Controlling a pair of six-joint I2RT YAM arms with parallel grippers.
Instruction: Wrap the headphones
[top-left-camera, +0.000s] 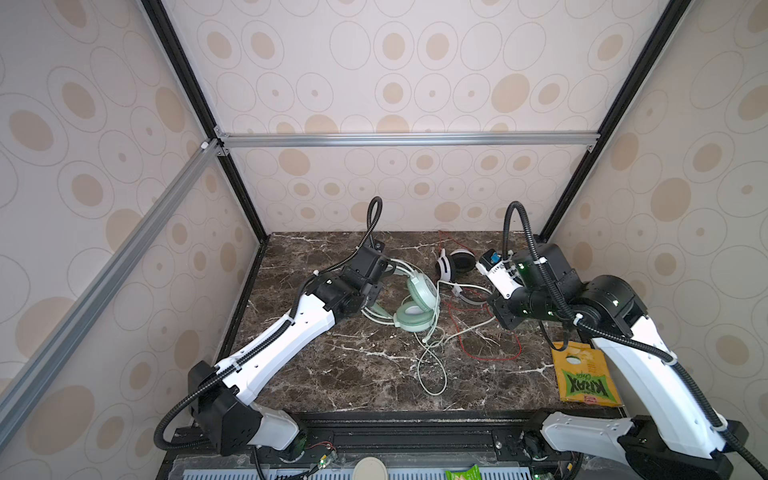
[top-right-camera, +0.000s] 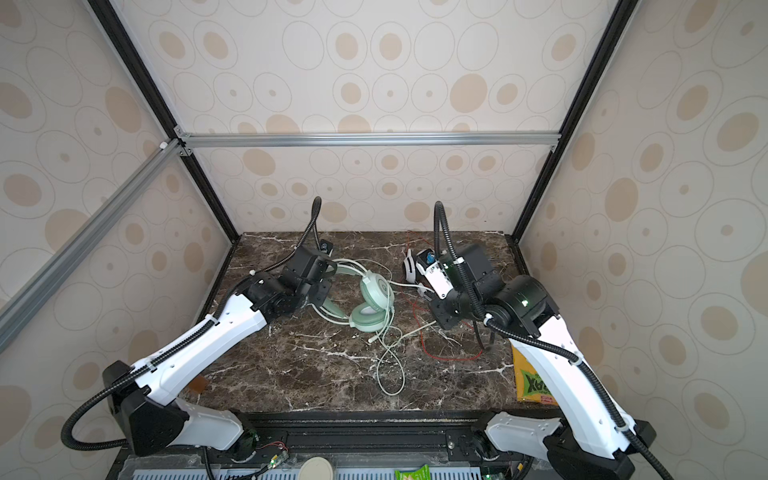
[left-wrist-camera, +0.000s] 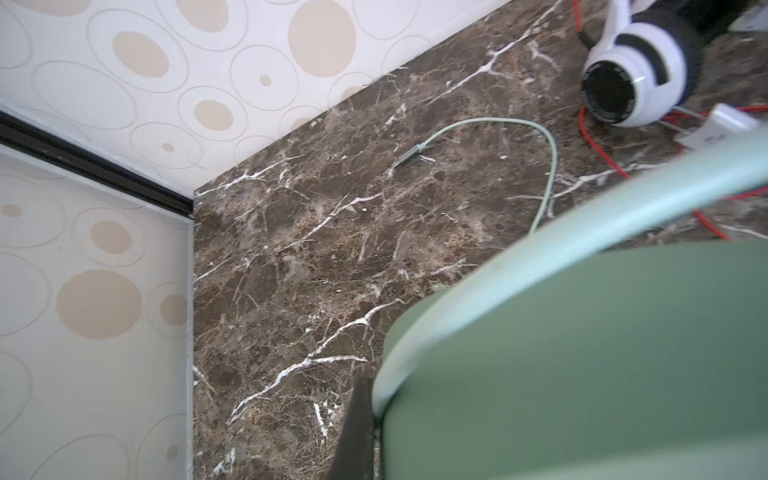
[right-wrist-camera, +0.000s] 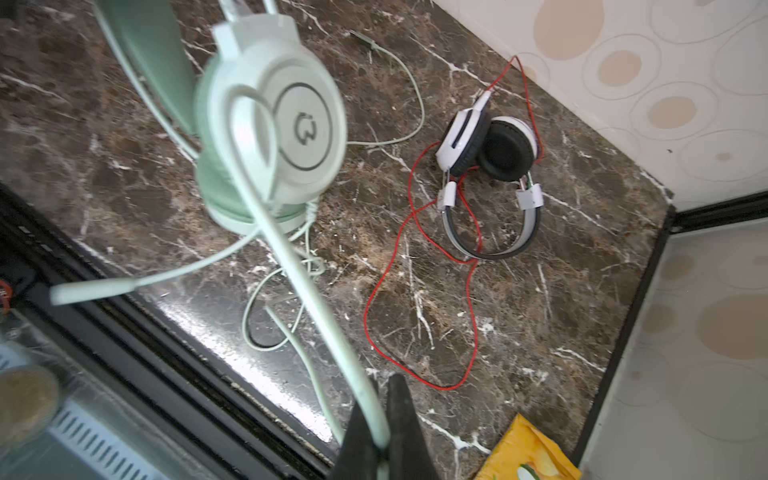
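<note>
Status check, two headsets on the worktop (top-left-camera: 332, 374).

Mint-green headset (top-left-camera: 419, 303): mid-worktop, left of centre. The left pincer (top-left-camera: 386, 269) is closed on its headband; the left wrist view is filled by the band right against the one dark finger it shows. The cups appear to hang just off the surface, but I cannot confirm this from above.

Right pincer (right-wrist-camera: 380, 432): clamped narrow on the pale green cable (right-wrist-camera: 291, 257), which is drawn taut from the ear cup to the fingers. One loose loop lies across the cup face. I read that as the start of a first turn at most.

Most of the cable is unwound. A long slack loop trails toward the near edge in both top views, and the plug (left-wrist-camera: 409, 156) lies by itself on the far side.

White-and-black headset (right-wrist-camera: 486, 145): far right of centre, flat on the worktop, neither pincer on it. Its red cable (right-wrist-camera: 415, 249) sprawls in wide open loops toward the near right.

Yellow chip bag (top-left-camera: 586, 374): near right corner, clear of the work.

Judgement: early stage.
- Green headset gripped and its cable in hand, but winding barely begun.
- Second headset not yet started.
- Left to do: wind the green slack, tuck the plug, repeat for red.
</note>
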